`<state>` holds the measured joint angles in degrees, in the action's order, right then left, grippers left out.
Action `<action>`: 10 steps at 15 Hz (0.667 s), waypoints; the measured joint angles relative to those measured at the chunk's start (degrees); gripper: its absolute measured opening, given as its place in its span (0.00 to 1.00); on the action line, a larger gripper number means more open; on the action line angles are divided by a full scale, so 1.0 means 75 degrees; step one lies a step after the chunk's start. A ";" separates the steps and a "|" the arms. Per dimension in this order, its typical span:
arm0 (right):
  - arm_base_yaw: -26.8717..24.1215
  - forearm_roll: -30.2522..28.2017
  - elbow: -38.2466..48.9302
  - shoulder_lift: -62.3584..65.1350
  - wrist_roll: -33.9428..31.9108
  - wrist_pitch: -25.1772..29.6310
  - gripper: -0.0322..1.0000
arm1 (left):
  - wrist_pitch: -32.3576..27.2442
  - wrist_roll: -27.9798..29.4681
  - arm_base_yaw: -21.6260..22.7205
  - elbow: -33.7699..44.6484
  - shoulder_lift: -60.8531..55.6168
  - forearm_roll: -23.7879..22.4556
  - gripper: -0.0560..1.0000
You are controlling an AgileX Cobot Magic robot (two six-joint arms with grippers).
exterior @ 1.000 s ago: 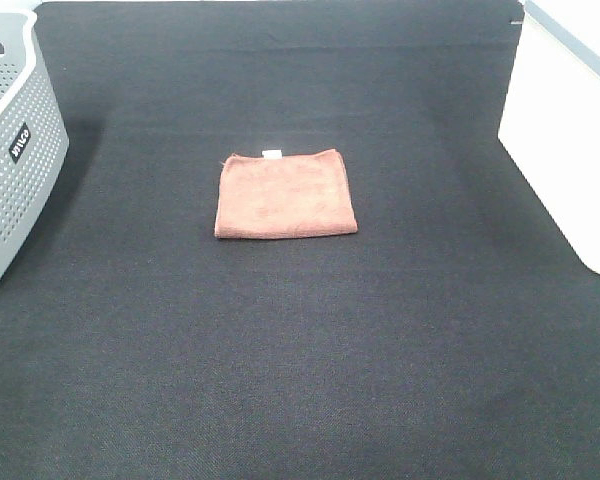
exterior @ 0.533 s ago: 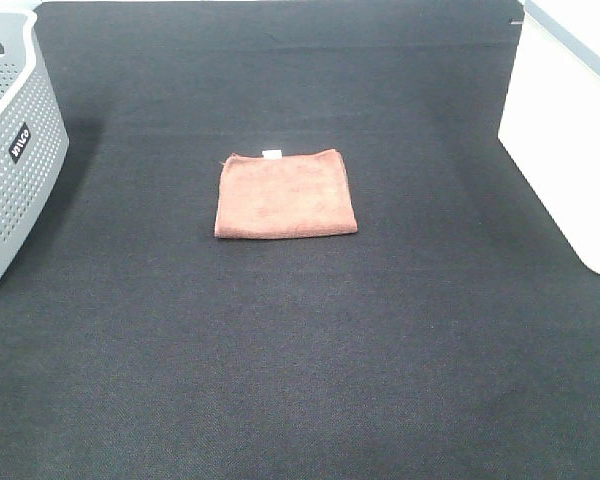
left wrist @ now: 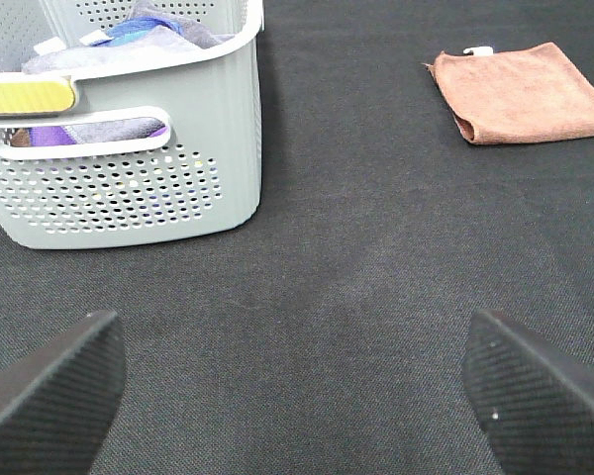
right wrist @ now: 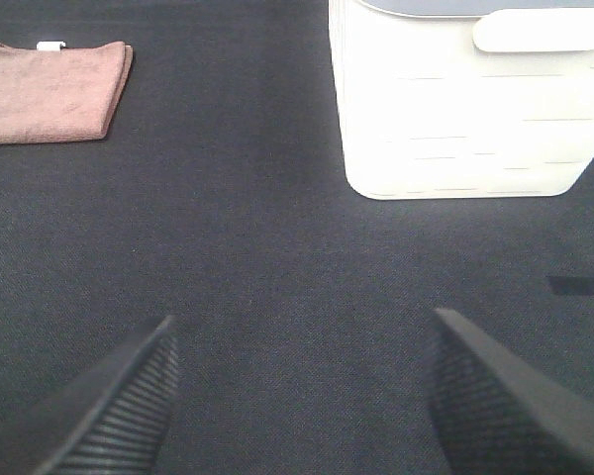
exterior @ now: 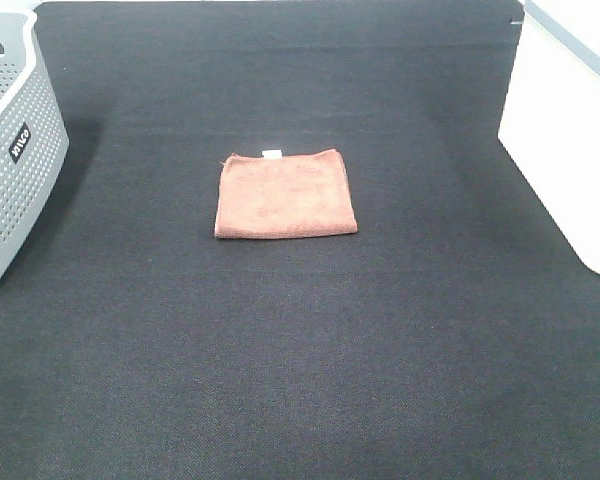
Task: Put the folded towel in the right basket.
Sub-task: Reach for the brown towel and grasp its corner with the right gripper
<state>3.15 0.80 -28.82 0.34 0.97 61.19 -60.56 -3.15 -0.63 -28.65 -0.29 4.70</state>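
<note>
And here we are at the very start: nothing of the job is done. The folded towel, a rust-brown square, lies flat in the middle of the black mat, its white tag on the far edge, and nothing is touching it. The right basket, white and smooth-walled, stands well apart from it at the right edge of the mat. Over on the left sits the grey perforated basket, with laundry piled inside. That one we judge to be no part of this errand.

So everything is left to do: reach, grasp, lift, carry across, release.

Now the arms. Neither one shows in the high view, so we take both to be held back on the near side. The left gripper hangs over bare mat with its fingers spread wide and nothing between them, the towel off in the distance. The right gripper is likewise spread and empty, with the towel far off to one side and the white basket ahead. The right arm looks to us the better placed for the pick.
</note>
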 joint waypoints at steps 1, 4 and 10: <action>0.0000 0.0000 0.0000 0.0000 0.0000 0.0000 0.67 | 0.0000 0.0000 0.0000 0.0000 0.0000 0.0000 0.88; 0.0000 0.0000 0.0000 0.0000 0.0000 0.0000 0.67 | 0.0000 0.0000 0.0000 0.0000 0.0000 0.0000 0.88; 0.0000 0.0000 0.0000 0.0000 0.0000 0.0000 0.67 | 0.0000 0.0000 0.0000 0.0000 0.0000 0.0000 0.88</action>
<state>3.15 0.80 -28.82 0.34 0.97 61.19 -60.56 -3.15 -0.63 -28.65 -0.29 4.70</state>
